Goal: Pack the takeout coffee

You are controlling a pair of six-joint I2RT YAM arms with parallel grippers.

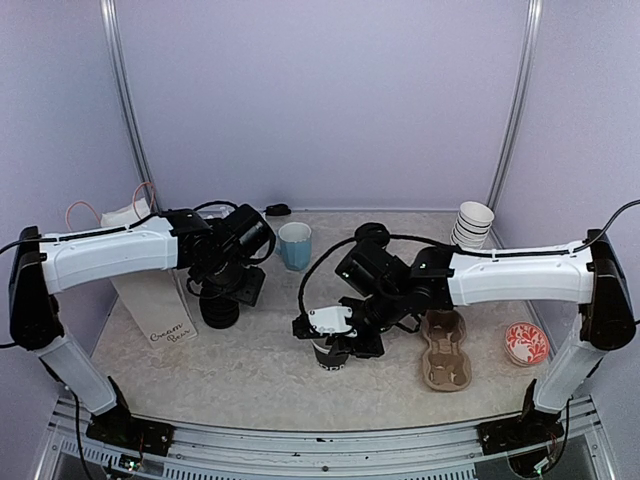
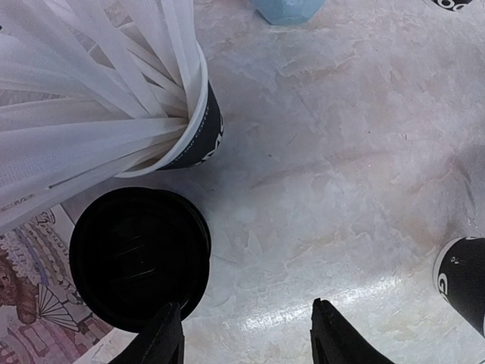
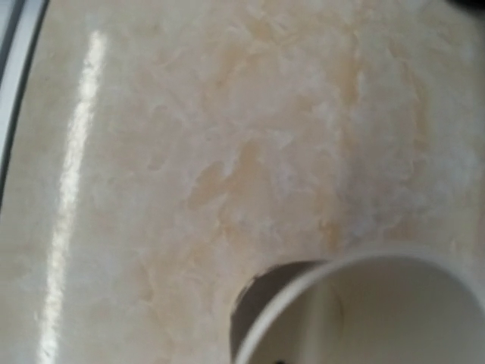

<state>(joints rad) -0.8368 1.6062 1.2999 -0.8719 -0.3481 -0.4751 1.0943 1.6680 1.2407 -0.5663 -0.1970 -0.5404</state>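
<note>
Robotics lab test booth, plain lilac walls (image 1: 320, 100), aluminium frame rail (image 1: 300, 438), marbled tabletop (image 1: 260, 355), bolted-down robot arms (image 1: 110, 255)

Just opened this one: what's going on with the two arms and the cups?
The left fingers hang open beside a stack of black cup lids, holding nothing. The right fingers are low over a black cup, which has no lid; whether they grip it cannot be told. The cardboard carrier to its right holds no cups, so nothing is packed yet.
</note>
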